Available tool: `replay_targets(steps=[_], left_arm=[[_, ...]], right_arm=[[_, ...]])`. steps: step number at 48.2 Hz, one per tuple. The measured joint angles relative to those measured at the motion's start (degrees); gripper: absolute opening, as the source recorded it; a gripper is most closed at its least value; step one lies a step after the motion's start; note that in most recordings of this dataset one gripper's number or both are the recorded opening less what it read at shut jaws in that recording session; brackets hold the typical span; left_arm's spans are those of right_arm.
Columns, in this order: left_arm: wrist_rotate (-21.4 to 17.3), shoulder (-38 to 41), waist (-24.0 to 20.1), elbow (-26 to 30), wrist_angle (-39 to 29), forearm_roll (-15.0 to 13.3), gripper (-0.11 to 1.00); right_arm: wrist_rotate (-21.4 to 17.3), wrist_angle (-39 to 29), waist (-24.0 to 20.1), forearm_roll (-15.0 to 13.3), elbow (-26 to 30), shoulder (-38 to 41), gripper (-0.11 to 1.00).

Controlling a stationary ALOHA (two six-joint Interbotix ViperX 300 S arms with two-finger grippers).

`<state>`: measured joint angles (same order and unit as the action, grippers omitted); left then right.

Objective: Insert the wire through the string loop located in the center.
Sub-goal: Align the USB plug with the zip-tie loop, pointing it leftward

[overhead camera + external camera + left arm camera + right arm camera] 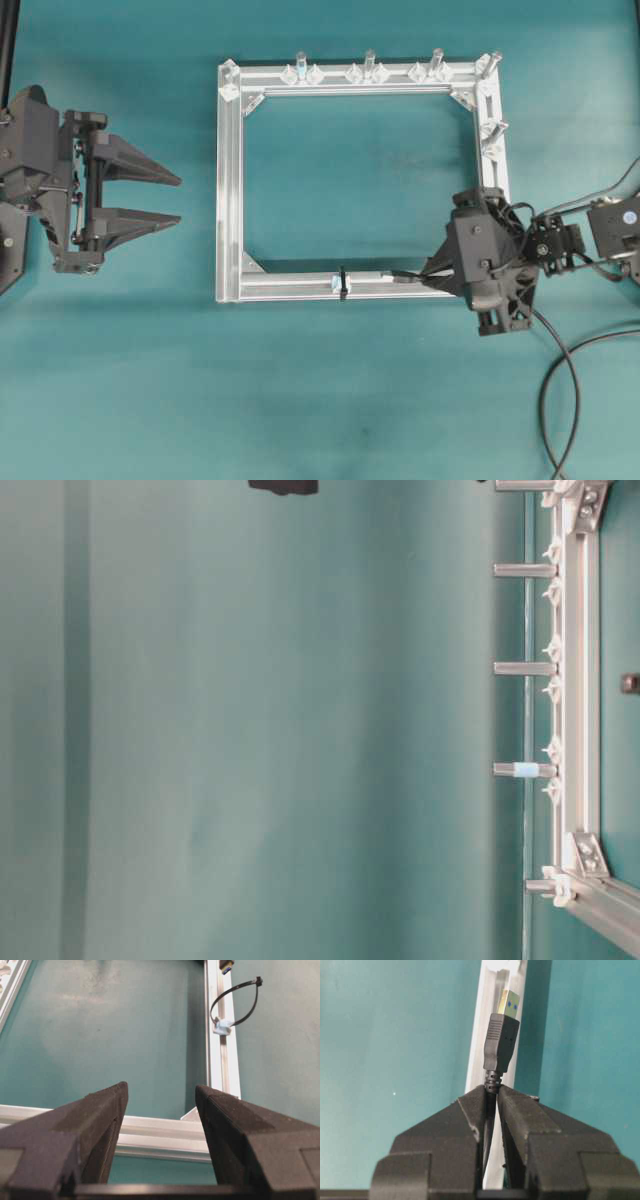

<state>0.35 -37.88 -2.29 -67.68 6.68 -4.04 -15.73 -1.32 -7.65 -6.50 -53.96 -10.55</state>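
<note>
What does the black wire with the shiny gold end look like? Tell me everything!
The wire is thin and black, ending in a chunky black plastic plug with ribbed sides and a flat gold metal tip with blue inside. The right hand pinches it just behind the plug, so the plug sticks straight out over the silver frame bar. It points along the bar toward the string loop but has not reached it.

The wire [501, 1042], a black plug with a gold tip, points along the frame bar toward the upright string loop [236, 1004].

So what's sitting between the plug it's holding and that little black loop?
Nothing but bare silver frame bar. The overhead view shows the plug right of the string loop.
</note>
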Motion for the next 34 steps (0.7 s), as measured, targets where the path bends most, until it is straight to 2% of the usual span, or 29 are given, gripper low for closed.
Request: replay_targets(steps=[34], left_arm=[[0.0, 0.0, 0.0, 0.1, 0.0, 0.0, 0.59]], right_arm=[[-0.3, -0.2, 0.1, -0.1, 1.1, 3.2, 0.1]])
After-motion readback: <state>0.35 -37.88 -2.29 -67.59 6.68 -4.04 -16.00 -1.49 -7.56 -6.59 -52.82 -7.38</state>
